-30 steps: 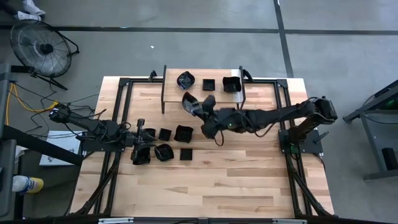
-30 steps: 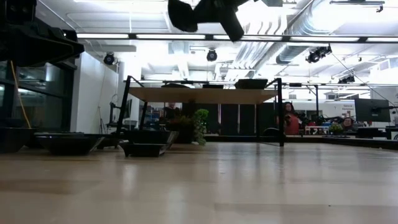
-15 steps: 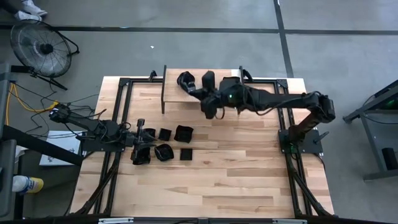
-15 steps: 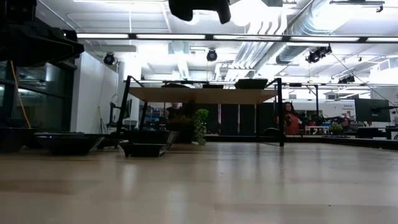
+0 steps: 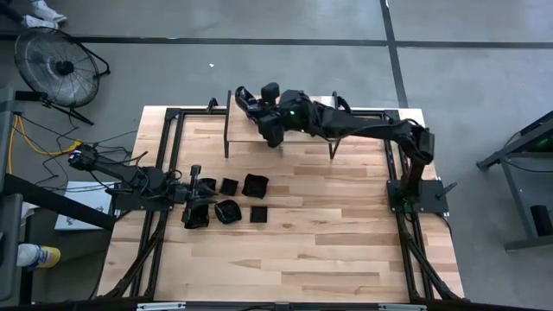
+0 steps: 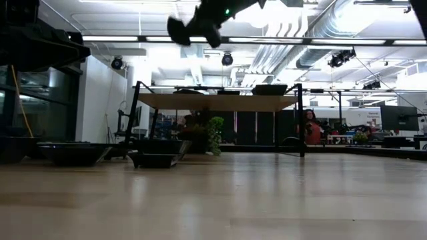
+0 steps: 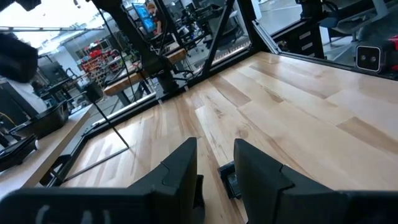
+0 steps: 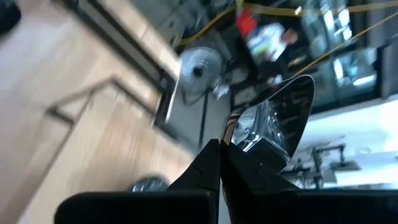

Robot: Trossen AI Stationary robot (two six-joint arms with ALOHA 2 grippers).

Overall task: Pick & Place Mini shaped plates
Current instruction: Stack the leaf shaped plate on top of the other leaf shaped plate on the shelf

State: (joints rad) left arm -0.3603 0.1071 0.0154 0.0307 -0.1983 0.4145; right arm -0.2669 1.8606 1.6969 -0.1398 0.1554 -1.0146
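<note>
The right gripper [image 5: 247, 98] is high above the back of the counter [image 5: 346, 233], over the left end of a small raised wooden shelf [image 5: 302, 138]. Its fingers [image 8: 214, 163] are pressed together on the rim of one glossy black mini plate [image 8: 280, 121]; in the right wrist view the plate stands up from between the fingertips, tilted, with its shiny inner side toward the camera. In the low view the same gripper [image 6: 183, 30] hangs near the ceiling lights, well above the shelf [image 6: 220, 101].

The left gripper [image 5: 197, 192] waits well above the left part of the counter. Its two fingers [image 7: 180, 171] stand a little apart, with a narrow gap, and nothing is seen between them in the left wrist view. Past the fingertips, down on the wood, lies a small dark piece [image 7: 229, 177]; what it is I cannot tell.

Most of the other mini plates [image 5: 238, 199] lie in a loose group on the counter below the left fingers: some lie roughly under the fingertips, others sit a little further toward the middle. One bigger square plate [image 5: 255, 184] is on the far side of this group, and a small square one [image 5: 258, 213] is on the near side. In the low view these plates [image 6: 157, 159] show as flat dark shapes resting on the counter.
</note>
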